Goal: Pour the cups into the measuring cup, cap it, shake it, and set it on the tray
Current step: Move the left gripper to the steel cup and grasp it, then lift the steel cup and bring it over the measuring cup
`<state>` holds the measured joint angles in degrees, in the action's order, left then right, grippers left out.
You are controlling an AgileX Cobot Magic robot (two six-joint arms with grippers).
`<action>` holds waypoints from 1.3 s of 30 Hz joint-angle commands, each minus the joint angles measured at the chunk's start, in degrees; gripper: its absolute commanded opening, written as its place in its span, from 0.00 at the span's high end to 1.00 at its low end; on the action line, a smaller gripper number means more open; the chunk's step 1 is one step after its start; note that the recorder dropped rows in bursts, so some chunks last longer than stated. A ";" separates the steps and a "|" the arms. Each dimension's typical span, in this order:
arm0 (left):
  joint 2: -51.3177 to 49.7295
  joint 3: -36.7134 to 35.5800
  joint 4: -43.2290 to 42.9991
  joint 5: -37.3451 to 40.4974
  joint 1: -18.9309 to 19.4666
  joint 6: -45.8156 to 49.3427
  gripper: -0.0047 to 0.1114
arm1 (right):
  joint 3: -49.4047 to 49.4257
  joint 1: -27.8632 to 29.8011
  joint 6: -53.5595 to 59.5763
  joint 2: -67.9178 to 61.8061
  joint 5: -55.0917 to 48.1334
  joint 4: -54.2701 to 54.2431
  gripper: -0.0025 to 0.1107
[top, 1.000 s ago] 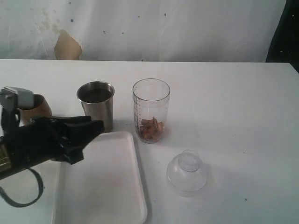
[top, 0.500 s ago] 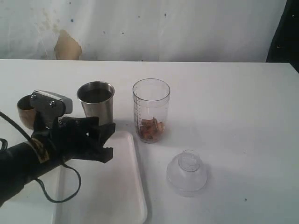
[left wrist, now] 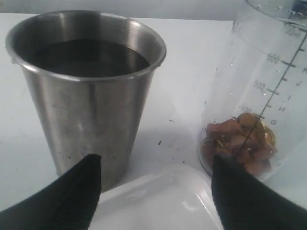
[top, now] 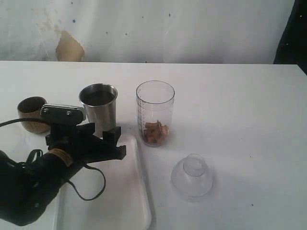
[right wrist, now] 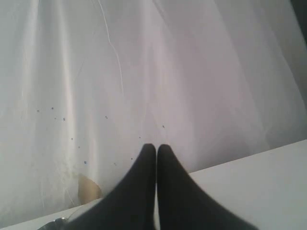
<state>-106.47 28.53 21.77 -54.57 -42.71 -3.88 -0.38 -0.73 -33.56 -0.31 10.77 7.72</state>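
Observation:
The steel tumbler (top: 99, 108) (left wrist: 88, 96) stands upright with dark liquid inside. To its right is the clear measuring cup (top: 155, 112) (left wrist: 261, 91), with brown pieces at its bottom. The brown wooden cup (top: 30, 114) stands at the far left. The clear dome cap (top: 192, 178) lies on the table, near the front and right of the measuring cup. My left gripper (top: 116, 142) (left wrist: 156, 165) is open and empty, low over the far corner of the white tray (top: 115, 196) (left wrist: 158, 203), pointing between the tumbler and the measuring cup. My right gripper (right wrist: 156, 146) is shut, raised, and out of the exterior view.
A white curtain with a brown stain (top: 68, 48) hangs behind the table. The left arm's black cable (top: 88, 189) loops over the tray. White tabletop stretches to the right of the measuring cup.
My left arm has swung right and forward, away from the wooden cup, which now stands fully in view. Its open fingers have come down in front of the tumbler.

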 commanded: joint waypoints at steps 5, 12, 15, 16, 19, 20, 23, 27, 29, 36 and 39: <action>-2.11 1.21 6.68 -2.46 -0.35 1.04 0.34 | -0.21 -0.42 -0.12 0.31 -0.32 0.35 0.98; -4.37 1.97 8.86 -7.67 -0.35 1.18 0.19 | -0.21 -0.42 -0.12 0.31 -0.21 0.34 0.98; -5.53 3.62 10.28 -7.79 -0.35 2.49 0.17 | -0.21 -0.42 -0.12 0.31 -0.21 0.34 0.98; -5.99 4.22 10.93 -7.96 -0.35 2.83 0.17 | -0.21 -0.42 -0.12 0.31 -0.21 0.34 0.98; -7.45 6.30 12.56 -7.69 -0.22 4.28 0.17 | -0.21 -0.42 0.11 0.31 -0.20 0.24 0.98; -7.83 6.77 13.04 -7.69 -0.22 4.66 0.17 | -0.21 -0.42 -0.04 0.31 -0.20 0.25 0.98; -8.11 7.66 14.20 -7.80 -0.22 5.45 0.17 | -0.21 -0.42 -0.04 0.31 -0.20 0.25 0.98; -8.28 9.37 15.31 -7.70 -0.22 7.83 0.17 | -0.21 -0.42 -0.06 0.31 0.01 0.25 0.98; -8.28 10.54 16.86 -6.94 -0.22 9.69 0.17 | -0.21 -0.42 -0.06 0.31 0.01 0.25 0.98; -9.92 12.29 19.90 -6.71 -0.22 11.30 0.17 | -0.21 -0.42 -0.06 0.31 0.01 0.25 0.98; -12.98 12.29 19.92 -11.85 -0.22 9.28 0.17 | -0.21 -0.42 -0.16 0.31 0.01 0.25 0.98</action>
<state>-118.06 40.62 40.84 -62.62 -42.81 6.43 -0.38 -0.73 -33.56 -0.31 10.77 7.72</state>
